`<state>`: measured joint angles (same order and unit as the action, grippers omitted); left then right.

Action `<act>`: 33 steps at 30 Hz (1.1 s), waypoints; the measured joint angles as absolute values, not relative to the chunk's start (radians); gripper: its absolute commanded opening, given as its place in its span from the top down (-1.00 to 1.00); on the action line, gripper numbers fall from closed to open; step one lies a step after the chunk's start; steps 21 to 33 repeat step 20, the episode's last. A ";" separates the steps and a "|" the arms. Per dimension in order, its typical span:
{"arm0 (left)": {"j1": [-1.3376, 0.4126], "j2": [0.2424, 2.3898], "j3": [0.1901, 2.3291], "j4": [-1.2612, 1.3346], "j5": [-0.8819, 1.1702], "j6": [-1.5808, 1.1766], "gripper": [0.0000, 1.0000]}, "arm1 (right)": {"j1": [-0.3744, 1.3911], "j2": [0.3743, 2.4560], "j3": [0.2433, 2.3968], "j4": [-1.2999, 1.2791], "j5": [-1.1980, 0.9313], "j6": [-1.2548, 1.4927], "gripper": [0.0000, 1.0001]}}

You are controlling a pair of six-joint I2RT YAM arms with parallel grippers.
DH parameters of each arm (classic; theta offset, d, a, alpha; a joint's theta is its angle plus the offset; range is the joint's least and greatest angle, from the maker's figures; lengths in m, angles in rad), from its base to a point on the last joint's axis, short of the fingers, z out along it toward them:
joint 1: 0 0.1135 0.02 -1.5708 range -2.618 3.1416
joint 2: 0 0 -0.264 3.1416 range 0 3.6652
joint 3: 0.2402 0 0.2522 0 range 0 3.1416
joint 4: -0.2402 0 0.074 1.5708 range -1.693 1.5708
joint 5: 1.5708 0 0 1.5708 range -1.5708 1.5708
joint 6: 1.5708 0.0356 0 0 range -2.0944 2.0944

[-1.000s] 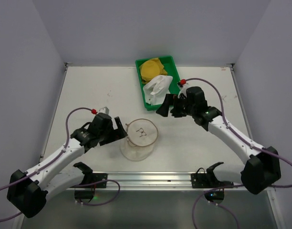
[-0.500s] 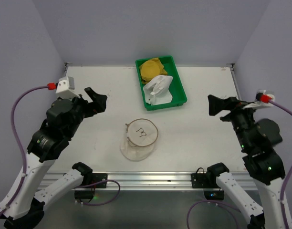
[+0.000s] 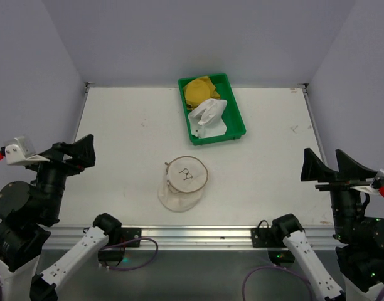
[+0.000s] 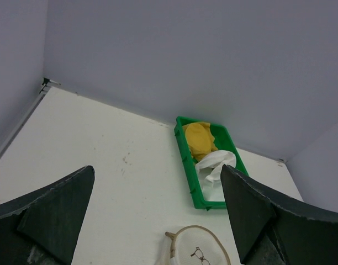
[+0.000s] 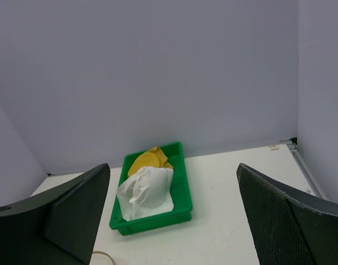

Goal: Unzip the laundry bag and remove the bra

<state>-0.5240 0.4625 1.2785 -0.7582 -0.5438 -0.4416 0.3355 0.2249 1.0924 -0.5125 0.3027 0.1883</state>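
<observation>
The laundry bag (image 3: 181, 185), white translucent mesh with a round wire-rimmed lid bearing a small dark emblem, stands at the table's near middle. It also shows in the left wrist view (image 4: 205, 252), and a sliver of its rim shows in the right wrist view (image 5: 100, 256). A white cupped bra (image 3: 208, 116) lies in the green tray (image 3: 237, 119), beside a yellow garment (image 3: 199, 91). My left gripper (image 3: 73, 152) is open and empty, raised at the near left, far from the bag. My right gripper (image 3: 332, 168) is open and empty, raised at the near right.
The green tray stands at the back centre against the rear wall; it shows in the left wrist view (image 4: 185, 165) and the right wrist view (image 5: 186, 187). Grey walls close in three sides. A metal rail (image 3: 198, 233) runs along the near edge.
Both arms have pulled back from the table's middle. The left gripper left the bag's side, the right gripper left the tray; both rose to the near corners. The bag has not moved.
</observation>
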 measured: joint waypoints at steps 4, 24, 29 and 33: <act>-0.524 0.438 1.279 -0.759 -0.561 -0.442 -1.00 | 0.336 0.212 1.074 -0.516 0.302 0.181 -0.97; -0.524 0.459 1.243 -0.779 -0.558 -0.451 -1.00 | 0.336 0.211 1.060 -0.516 0.295 0.180 -0.97; -0.524 0.459 1.243 -0.779 -0.558 -0.451 -1.00 | 0.336 0.211 1.060 -0.516 0.295 0.180 -0.97; -0.524 0.459 1.243 -0.779 -0.558 -0.451 -1.00 | 0.336 0.211 1.060 -0.516 0.295 0.180 -0.97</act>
